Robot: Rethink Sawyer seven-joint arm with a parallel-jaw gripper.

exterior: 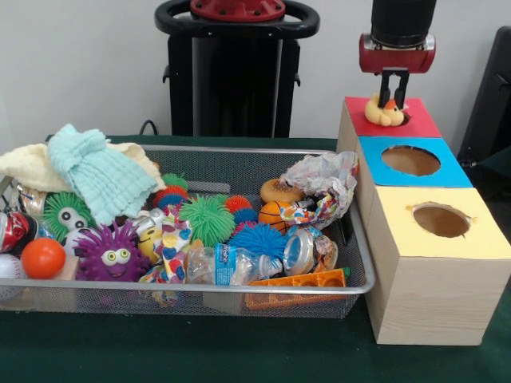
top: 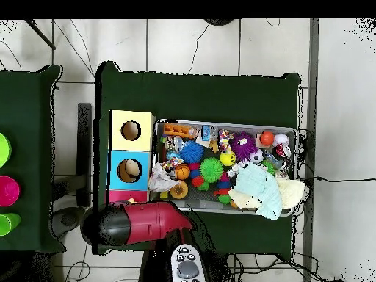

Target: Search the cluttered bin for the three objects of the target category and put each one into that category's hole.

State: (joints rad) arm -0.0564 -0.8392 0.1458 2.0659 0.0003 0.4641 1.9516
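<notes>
Presently, at the front view's upper right, the gripper (exterior: 394,97) pinches a yellow duck toy (exterior: 384,112) over the red box (exterior: 417,121), apparently positioned for release into its hole.

No wording can be made out. The clear plastic bottle (exterior: 239,263) low in the wire mesh bin (exterior: 351,291) carries a blue label, its print too small to read.
</notes>
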